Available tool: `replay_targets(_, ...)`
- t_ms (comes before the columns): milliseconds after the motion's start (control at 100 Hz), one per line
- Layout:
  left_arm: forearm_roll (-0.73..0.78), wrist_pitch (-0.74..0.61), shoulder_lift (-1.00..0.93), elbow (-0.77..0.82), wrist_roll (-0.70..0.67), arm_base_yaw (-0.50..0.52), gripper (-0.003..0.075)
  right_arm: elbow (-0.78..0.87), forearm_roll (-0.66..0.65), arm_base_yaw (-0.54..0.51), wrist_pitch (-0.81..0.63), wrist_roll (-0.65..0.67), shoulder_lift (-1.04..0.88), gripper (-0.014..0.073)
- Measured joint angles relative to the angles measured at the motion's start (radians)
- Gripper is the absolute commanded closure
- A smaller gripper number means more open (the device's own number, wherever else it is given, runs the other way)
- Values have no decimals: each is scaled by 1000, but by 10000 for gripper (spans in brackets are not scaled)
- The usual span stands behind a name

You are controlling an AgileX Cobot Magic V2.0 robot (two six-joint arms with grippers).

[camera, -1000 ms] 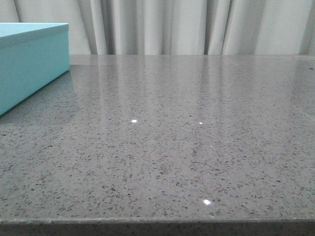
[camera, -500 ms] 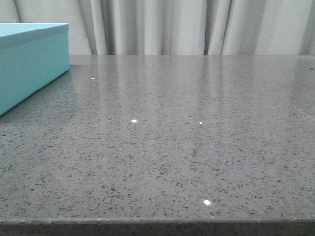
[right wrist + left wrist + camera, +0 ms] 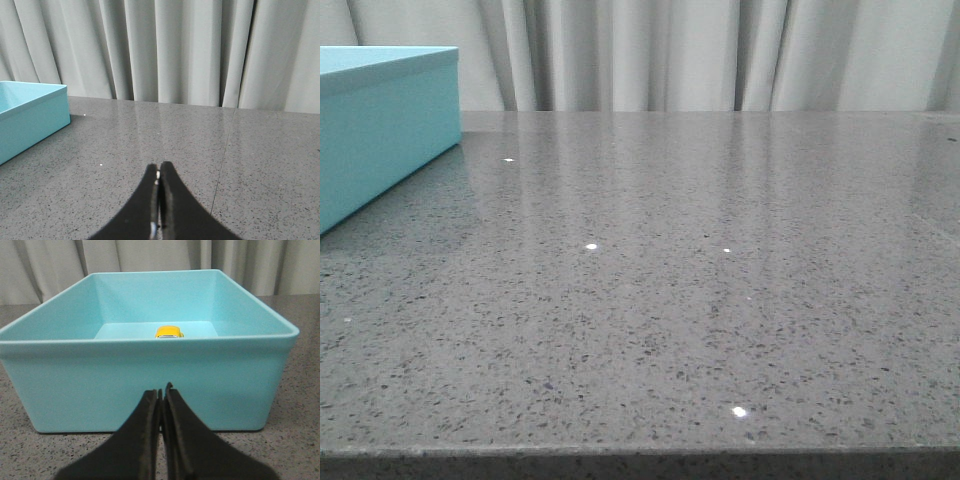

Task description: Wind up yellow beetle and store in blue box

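Note:
The blue box [image 3: 150, 375] fills the left wrist view, open at the top. The yellow beetle [image 3: 168, 332] sits inside it on the floor, only its upper part showing above the near wall. My left gripper [image 3: 161, 391] is shut and empty, low over the table just outside the box's near wall. The box also shows at the far left in the front view [image 3: 380, 130] and in the right wrist view [image 3: 27, 120]. My right gripper [image 3: 159, 167] is shut and empty above the bare table, well to the right of the box.
The grey speckled table [image 3: 700, 300] stretches from its front edge to pale curtains [image 3: 720, 50] at the back. A seam in the table [image 3: 222, 160] runs past my right gripper. Neither arm shows in the front view.

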Motion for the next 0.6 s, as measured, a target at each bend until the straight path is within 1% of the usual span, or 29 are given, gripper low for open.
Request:
replay_targets(80, 0, -58, -42, 56, 0, 0, 741, 0, 0, 0, 0, 0, 0, 660)
replay_targets(120, 0, -55, -62, 58, 0, 0, 741, 0, 0, 0, 0, 0, 0, 660)
replay_targets(180, 0, -100, -79, 58, 0, 0, 741, 0, 0, 0, 0, 0, 0, 660)
replay_targets(600, -2, -97, -79, 58, 0, 0, 741, 0, -2, 0, 0, 0, 0, 660)
